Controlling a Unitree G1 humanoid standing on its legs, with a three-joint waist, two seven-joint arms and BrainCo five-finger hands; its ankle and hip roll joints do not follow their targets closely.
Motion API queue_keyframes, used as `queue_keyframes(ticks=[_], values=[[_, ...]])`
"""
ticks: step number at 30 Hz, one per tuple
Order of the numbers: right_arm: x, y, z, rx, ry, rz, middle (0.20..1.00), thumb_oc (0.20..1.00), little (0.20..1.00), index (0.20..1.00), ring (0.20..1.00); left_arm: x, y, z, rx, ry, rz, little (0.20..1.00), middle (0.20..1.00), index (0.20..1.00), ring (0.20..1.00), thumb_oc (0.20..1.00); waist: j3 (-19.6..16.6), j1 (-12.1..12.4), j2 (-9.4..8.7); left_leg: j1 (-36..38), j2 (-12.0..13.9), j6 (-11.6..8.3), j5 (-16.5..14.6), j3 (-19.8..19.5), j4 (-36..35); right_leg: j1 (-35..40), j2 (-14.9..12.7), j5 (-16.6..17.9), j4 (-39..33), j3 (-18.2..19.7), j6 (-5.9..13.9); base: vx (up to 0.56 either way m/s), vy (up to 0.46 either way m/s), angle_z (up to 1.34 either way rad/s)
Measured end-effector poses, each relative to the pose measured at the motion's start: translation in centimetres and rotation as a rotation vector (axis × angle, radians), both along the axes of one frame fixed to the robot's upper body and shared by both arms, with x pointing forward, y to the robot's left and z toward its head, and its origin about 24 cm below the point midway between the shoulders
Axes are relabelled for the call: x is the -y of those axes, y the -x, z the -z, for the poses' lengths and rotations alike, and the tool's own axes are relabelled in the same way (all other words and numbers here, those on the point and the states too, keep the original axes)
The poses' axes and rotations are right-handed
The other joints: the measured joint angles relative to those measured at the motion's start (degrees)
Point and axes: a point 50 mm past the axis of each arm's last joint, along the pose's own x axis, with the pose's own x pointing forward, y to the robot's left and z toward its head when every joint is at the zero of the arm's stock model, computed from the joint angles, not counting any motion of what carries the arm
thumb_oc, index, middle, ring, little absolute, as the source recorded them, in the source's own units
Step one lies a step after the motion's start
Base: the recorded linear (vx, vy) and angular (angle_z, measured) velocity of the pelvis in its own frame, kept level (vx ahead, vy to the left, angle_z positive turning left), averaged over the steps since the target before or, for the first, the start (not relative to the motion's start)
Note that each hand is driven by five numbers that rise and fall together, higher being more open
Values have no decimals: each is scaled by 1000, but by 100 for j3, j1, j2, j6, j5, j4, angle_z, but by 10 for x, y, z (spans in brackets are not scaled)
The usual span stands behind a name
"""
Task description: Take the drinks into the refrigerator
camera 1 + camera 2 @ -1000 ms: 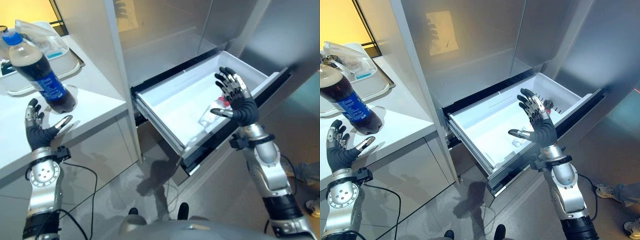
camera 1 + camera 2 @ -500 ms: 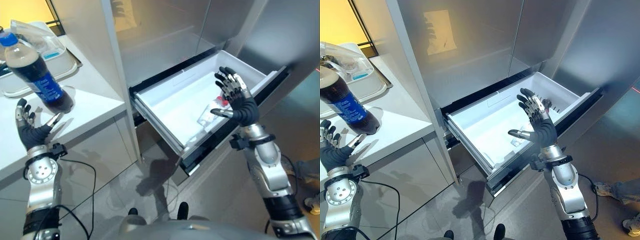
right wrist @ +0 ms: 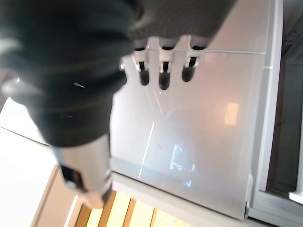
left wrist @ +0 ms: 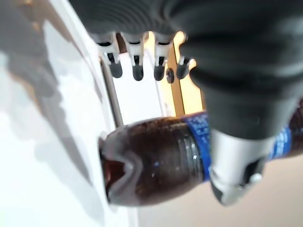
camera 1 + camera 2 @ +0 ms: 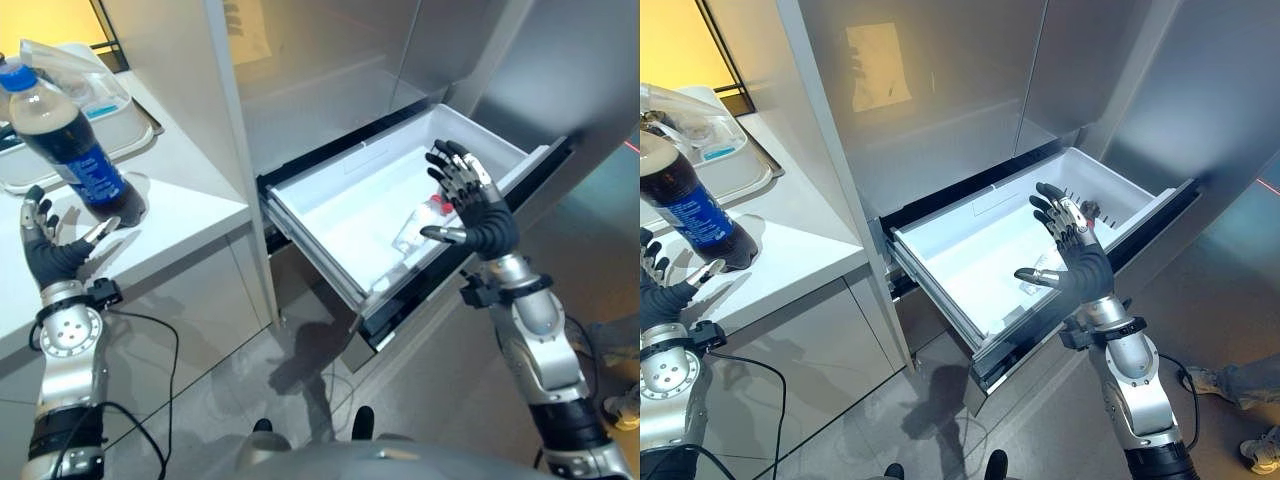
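A cola bottle (image 5: 72, 140) with a blue cap and blue label stands upright on the white counter (image 5: 170, 225) at the left; the left wrist view has its dark base (image 4: 151, 168) close ahead. My left hand (image 5: 52, 255) is open just in front of it, apart from it, fingers spread. The refrigerator's white drawer (image 5: 335, 215) is pulled out. A small clear bottle (image 5: 420, 220) with a red cap lies inside near its right end. My right hand (image 5: 478, 212) is open above the drawer's front right corner, holding nothing.
A white tray (image 5: 120, 130) with clear plastic packaging sits on the counter behind the cola bottle. The grey refrigerator door (image 5: 330, 50) rises above the drawer. A person's shoes (image 5: 1225, 385) show on the floor at the far right.
My left hand has shifted slightly toward the left, still close to the cola bottle. The right hand has stayed above the drawer, shifting very little.
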Motion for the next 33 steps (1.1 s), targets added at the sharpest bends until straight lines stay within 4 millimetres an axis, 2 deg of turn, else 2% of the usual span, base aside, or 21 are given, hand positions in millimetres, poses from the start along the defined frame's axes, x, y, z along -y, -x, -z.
queue_keyframes(ticks=[9, 22, 30, 33], values=[[1, 4, 8, -42, 4, -9, 1000, 1000, 1000, 1000, 1000, 0, 0, 3, -25, -4, 20, 1000, 1000, 1000, 1000, 1000, -49, -131, -87, 37, 0, -9, -9, 76, -4, 2, 20, 26, -32, 86, 5, 3, 17, -5], [0, 7, 11, -55, 8, -19, 1000, 1000, 1000, 1000, 1000, -5, 0, 5, -64, -13, 38, 1000, 1000, 1000, 1000, 1000, -11, -283, -28, 122, -16, -16, -30, 399, -8, -57, 57, 146, -85, 397, 6, 5, 43, -12], [-1, 9, 7, -39, 8, -27, 1000, 1000, 1000, 1000, 1000, -8, 2, 9, -85, -11, 28, 1000, 1000, 1000, 1000, 1000, -11, -307, -44, 296, -95, 44, -135, 1103, -32, -242, 121, 304, -74, 1039, 51, 6, 52, -44], [-1, 9, 7, -39, 9, -29, 1000, 1000, 1000, 1000, 1000, -11, 2, 9, -94, -19, 22, 1000, 1000, 1000, 1000, 1000, -15, -446, -69, 361, -102, 35, -165, 1193, -30, -263, 140, 297, -73, 1127, 58, 12, 27, -20]])
